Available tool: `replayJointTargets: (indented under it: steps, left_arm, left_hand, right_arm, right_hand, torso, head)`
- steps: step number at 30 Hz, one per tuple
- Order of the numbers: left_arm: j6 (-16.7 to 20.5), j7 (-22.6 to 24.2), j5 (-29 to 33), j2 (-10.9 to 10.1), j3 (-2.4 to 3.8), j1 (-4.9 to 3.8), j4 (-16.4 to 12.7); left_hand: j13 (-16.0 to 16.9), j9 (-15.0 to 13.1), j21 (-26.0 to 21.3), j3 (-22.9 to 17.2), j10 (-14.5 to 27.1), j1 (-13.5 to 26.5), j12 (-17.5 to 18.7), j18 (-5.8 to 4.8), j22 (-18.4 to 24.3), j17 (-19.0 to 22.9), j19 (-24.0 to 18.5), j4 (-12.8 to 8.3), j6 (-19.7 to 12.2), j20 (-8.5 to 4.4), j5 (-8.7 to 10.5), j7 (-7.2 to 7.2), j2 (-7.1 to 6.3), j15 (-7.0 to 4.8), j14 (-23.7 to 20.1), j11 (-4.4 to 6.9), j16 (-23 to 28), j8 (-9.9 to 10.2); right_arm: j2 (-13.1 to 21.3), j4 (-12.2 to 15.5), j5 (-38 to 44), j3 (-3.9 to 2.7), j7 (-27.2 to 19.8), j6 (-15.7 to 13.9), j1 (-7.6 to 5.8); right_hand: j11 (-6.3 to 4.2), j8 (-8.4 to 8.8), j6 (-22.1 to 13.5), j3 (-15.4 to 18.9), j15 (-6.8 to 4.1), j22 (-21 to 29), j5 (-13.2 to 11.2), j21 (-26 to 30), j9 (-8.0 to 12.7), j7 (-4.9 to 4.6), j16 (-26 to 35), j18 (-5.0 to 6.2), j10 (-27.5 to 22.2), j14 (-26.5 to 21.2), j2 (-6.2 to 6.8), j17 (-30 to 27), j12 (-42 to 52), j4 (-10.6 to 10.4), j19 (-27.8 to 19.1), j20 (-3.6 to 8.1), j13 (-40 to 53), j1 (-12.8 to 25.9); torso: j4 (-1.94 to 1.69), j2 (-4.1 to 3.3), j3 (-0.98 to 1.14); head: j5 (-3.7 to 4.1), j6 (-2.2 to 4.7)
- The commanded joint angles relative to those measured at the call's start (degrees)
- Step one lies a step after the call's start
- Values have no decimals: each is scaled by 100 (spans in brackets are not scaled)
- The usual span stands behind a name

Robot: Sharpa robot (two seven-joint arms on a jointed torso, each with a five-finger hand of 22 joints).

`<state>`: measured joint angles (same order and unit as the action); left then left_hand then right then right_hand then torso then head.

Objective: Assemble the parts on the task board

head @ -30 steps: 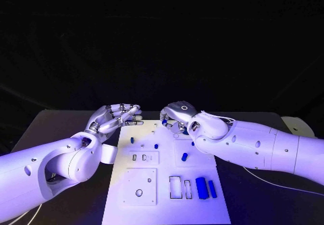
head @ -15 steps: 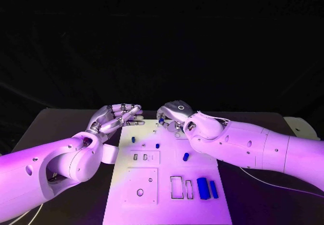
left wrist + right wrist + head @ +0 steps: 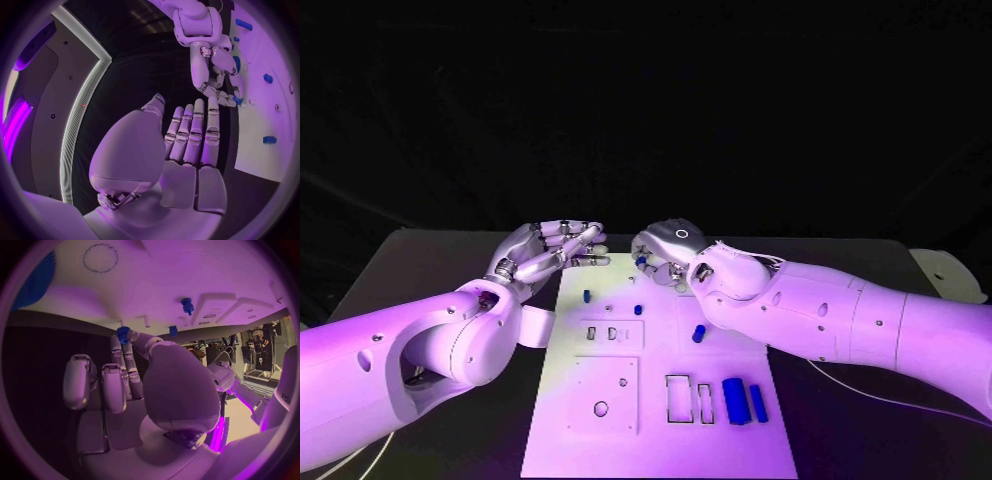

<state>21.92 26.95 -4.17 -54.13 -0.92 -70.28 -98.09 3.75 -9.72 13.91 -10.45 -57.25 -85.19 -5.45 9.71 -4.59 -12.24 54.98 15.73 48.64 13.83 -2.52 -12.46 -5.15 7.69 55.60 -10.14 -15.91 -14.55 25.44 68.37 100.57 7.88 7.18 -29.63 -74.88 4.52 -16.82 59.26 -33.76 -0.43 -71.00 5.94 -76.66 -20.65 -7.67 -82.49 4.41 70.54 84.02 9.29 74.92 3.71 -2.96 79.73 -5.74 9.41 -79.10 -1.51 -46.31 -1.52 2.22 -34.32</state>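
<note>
The right hand pinches one small blue gear above the far end of the white board. The left hand holds nothing, fingers loosely bent and close together. Two blue bars lie side by side near the board's front right.

1. The task board lies in the middle of the counter.
2. The left hand hovers at the board's far left corner.
3. The right hand is over its far edge, beside the left hand, pinching a small part.
4. Two bar parts lie at the near right.
</note>
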Motion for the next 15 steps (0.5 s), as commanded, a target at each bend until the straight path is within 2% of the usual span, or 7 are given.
replayJointTargets:
  steps: [1, 15]
  left_arm:
    - [-74, 43, 17, 16, 6, -9, -13]
    - [-83, 30, 17, 47, 6, -21, -3]
  left_hand:
    - [-8, 8, -14, 16, -6, -11, 35, 82, 9, -8, 50, -3, -10, 3, -29, -87, -24, 25, 13, -33, 34, 22]
    - [-7, 9, -20, 19, -6, -14, 43, 80, 14, -8, 46, -3, -11, 5, -28, -90, -25, 29, 2, -36, 44, 26]
  right_arm:
    - [-31, -27, 28, -1, -64, 46, 13]
    - [-184, -332, 44, 1, -148, -37, 23]
  right_hand:
    - [-54, -29, -7, -85, -1, -3, 5, -9, -6, -23, -36, -34, 110, 345, -8, 121, 16, 122, 17, 26, 66, 5]
    - [-38, -10, -51, -95, 10, 29, 10, 17, -19, -34, -43, -25, 68, 343, 4, 122, -3, 135, -17, 16, 62, 38]
  torso:
    - [0, 0, -1]
    - [-8, -8, -3]
  head:
    - [-9, -14]
    - [-38, 9]
